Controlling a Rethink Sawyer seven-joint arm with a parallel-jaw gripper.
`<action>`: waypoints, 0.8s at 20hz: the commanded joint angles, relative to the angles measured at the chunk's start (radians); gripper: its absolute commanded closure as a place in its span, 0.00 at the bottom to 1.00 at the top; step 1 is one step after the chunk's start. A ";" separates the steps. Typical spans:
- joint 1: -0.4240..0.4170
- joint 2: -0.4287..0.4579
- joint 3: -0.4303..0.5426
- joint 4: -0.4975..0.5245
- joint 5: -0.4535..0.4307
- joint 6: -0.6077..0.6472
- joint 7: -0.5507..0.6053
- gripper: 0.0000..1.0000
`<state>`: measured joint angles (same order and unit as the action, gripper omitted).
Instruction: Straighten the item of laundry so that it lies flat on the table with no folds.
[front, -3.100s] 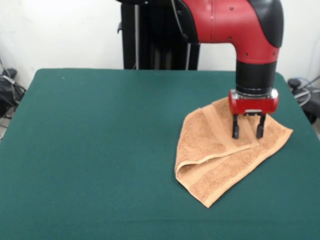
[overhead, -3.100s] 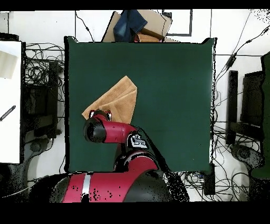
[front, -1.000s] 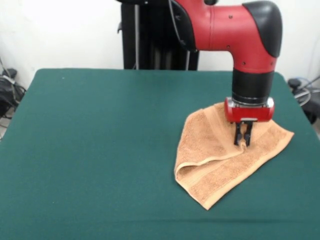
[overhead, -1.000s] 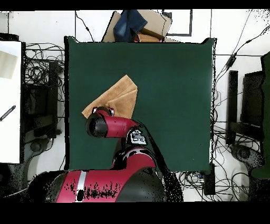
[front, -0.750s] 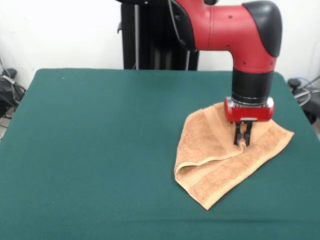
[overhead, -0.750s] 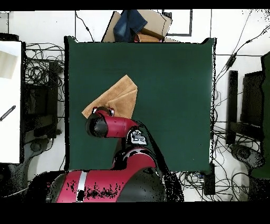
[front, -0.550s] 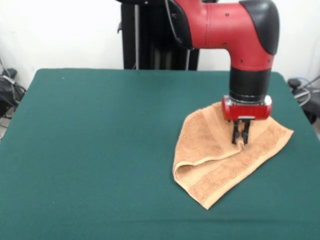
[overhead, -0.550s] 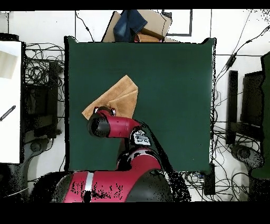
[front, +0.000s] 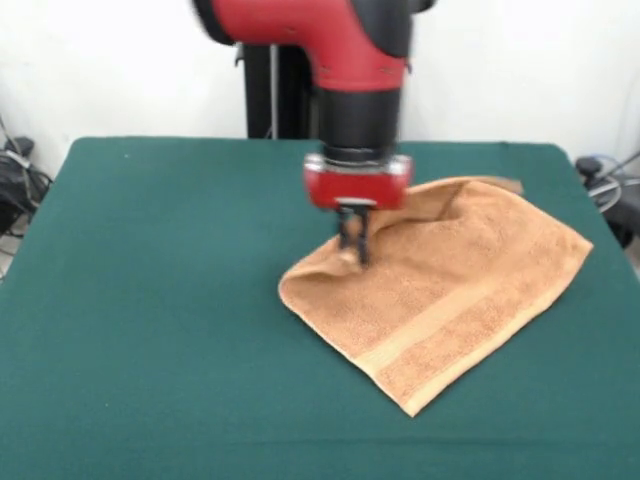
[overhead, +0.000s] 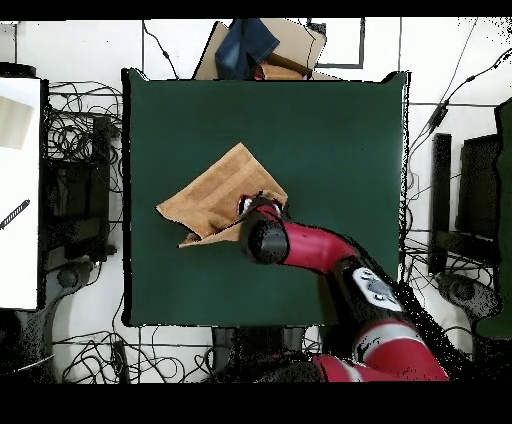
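The orange-tan towel (front: 460, 280) lies on the right half of the green table (front: 150, 300), mostly opened out, with a raised wrinkle along its far edge. My gripper (front: 354, 245) is shut on the towel's left corner and holds it just above the table. In the overhead view the towel (overhead: 205, 195) lies left of centre and my gripper (overhead: 248, 207) is at its right corner, mostly hidden under the arm's wrist. One woven band (front: 440, 315) shows near the towel's front edge.
The arm (overhead: 310, 250) reaches in from the lower right of the overhead view. A cardboard box with blue cloth (overhead: 262, 45) sits beyond the table's edge opposite the arm's base. Cables lie on the floor around the table. The pedestal (front: 275, 95) stands behind the table.
My gripper has pulled the towel's pinched corner leftwards in the front view, unfolding the folded-over layer. The towel now covers a wider area.
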<state>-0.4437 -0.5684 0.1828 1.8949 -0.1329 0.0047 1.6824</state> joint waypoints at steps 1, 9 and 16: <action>-0.189 0.025 0.152 0.096 -0.156 0.077 -0.030 1.00; -0.248 0.184 0.148 0.037 -0.311 -0.014 0.006 1.00; -0.186 0.197 0.113 0.033 -0.339 -0.065 0.084 1.00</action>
<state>-0.6966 -0.4410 0.2320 1.9078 -0.4036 -0.0312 1.6824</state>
